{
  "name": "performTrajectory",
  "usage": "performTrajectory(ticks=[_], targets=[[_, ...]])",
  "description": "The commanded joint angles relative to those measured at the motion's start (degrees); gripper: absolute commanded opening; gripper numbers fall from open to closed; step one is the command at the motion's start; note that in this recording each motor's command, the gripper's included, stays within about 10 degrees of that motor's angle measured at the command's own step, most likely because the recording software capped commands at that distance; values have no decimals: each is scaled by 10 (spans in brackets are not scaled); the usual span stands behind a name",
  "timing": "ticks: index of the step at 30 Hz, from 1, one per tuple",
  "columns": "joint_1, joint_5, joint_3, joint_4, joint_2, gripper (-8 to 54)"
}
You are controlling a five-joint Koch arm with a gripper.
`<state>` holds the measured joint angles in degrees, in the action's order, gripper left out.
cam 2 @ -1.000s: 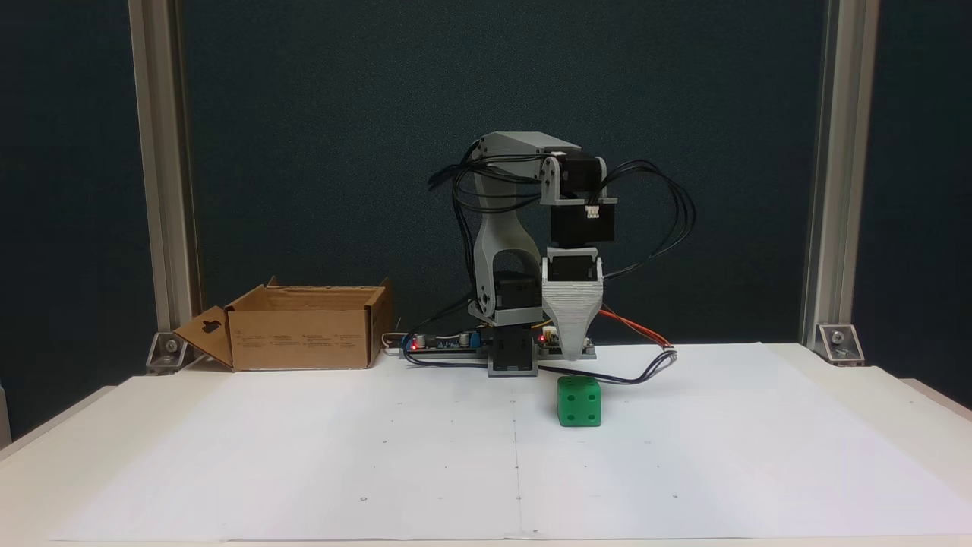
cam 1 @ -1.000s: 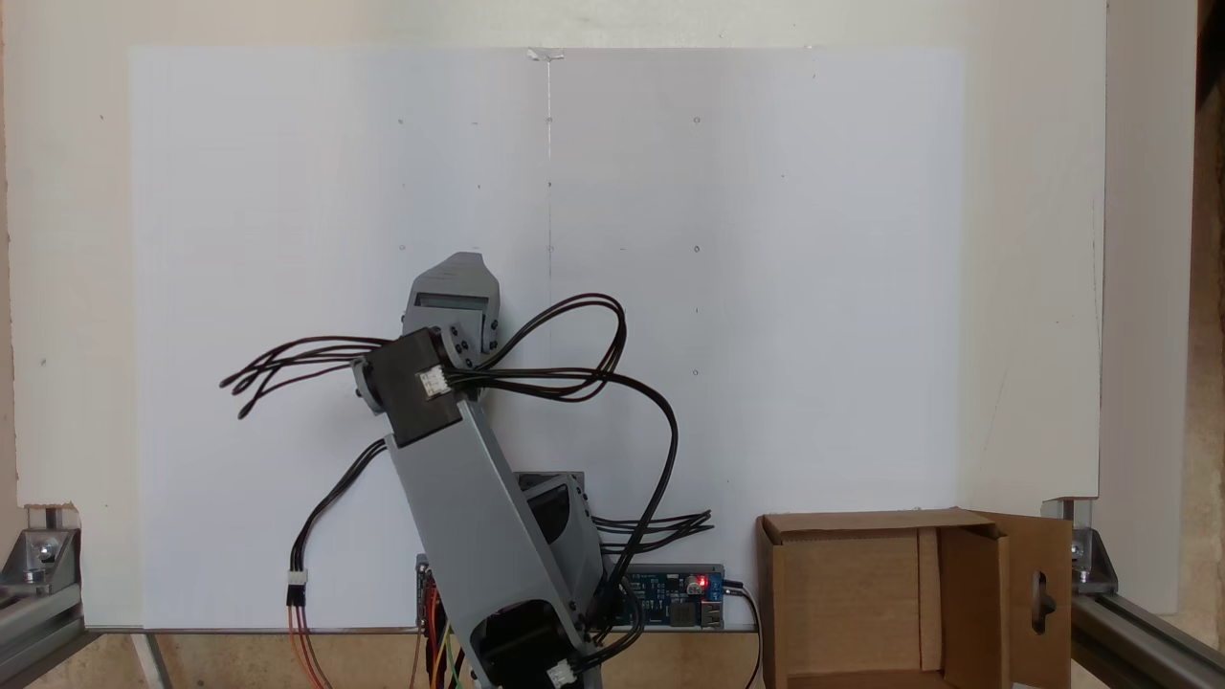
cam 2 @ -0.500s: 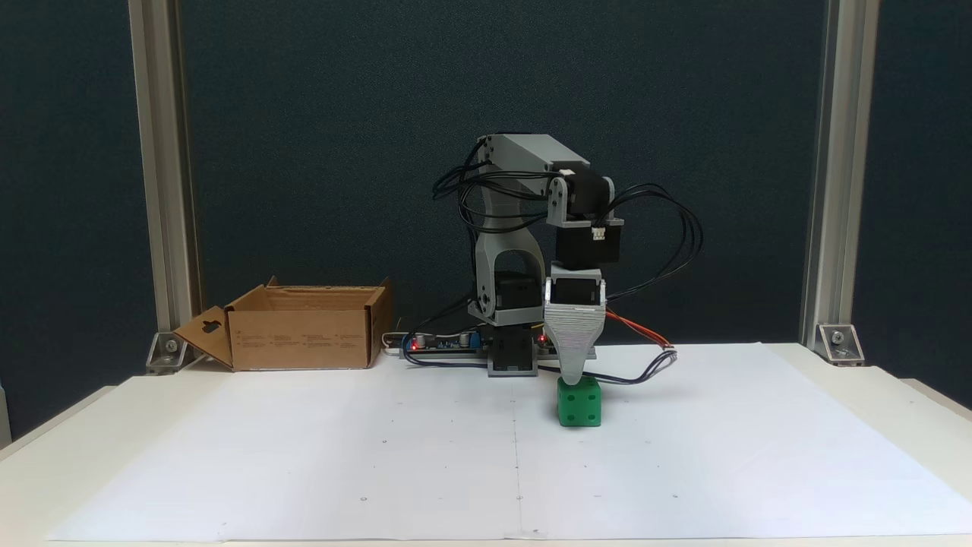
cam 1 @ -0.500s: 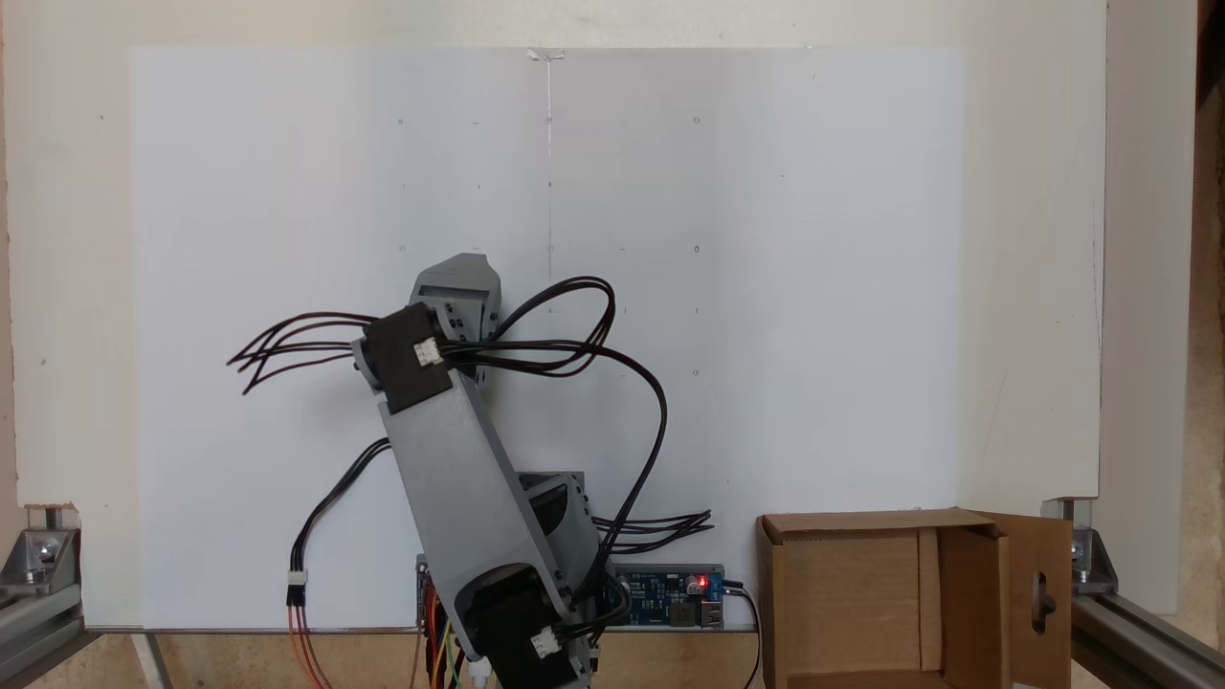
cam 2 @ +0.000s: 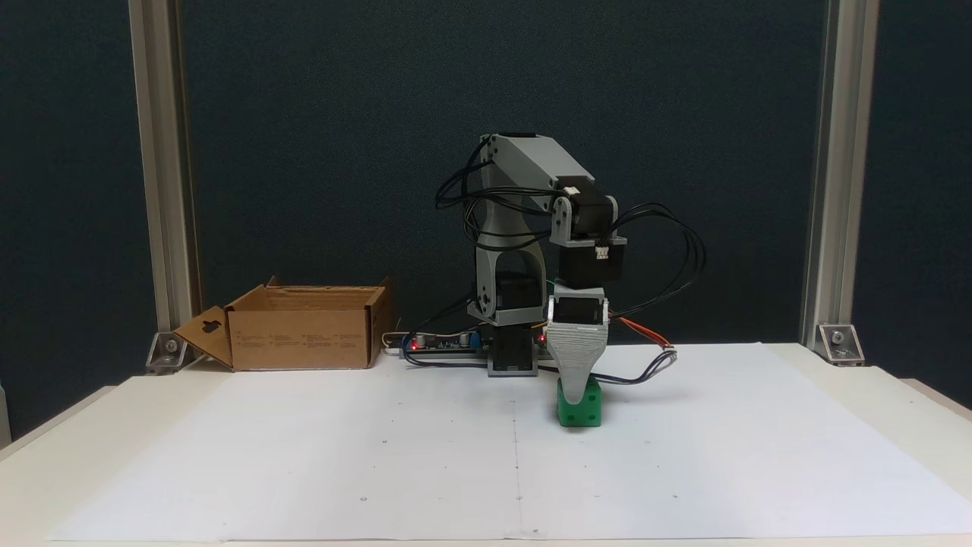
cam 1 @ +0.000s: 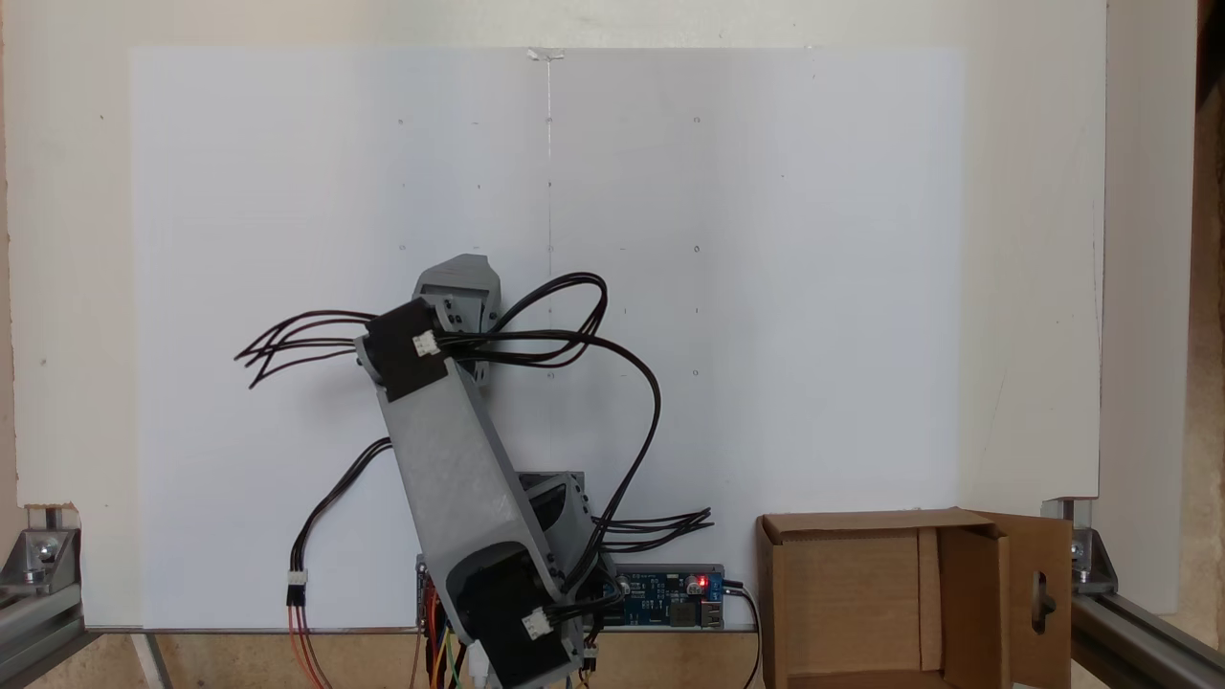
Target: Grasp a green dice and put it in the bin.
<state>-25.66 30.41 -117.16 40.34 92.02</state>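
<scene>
Reaching straight down from the wrist, the gripper (cam 2: pixel 575 395) has its grey ribbed jaw laid over the front face of the green dice (cam 2: pixel 588 406), so the cube sits directly beneath and just behind the tip rather than off to either side. Only that one jaw shows; the other lies behind it, and from above the arm's own body covers the tip, so I cannot tell whether the jaws are spread or pressed onto the cube. The dice rests flat on the white paper of the surface (cam 2: pixel 304 456), a little right of the paper's centre crease in that front view, square to the camera with a pipped face forward; being a cube, it has no long axis to favour. The bin (cam 2: pixel 304 334) stands well apart to the left at the back edge, top open, its slotted flap folded outward. Judging from this, the grasp depends on the jaws straddling the cube evenly.
</scene>
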Motion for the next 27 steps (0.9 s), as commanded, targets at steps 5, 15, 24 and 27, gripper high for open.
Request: performTrajectory(ticks=[5, 15, 24, 27], targets=[[-7, 55, 5, -5, -13, 429], [-9, 62, 5, -23, -43, 422], [-11, 61, 5, -34, -58, 413], [-11, 61, 5, -35, -60, 411]])
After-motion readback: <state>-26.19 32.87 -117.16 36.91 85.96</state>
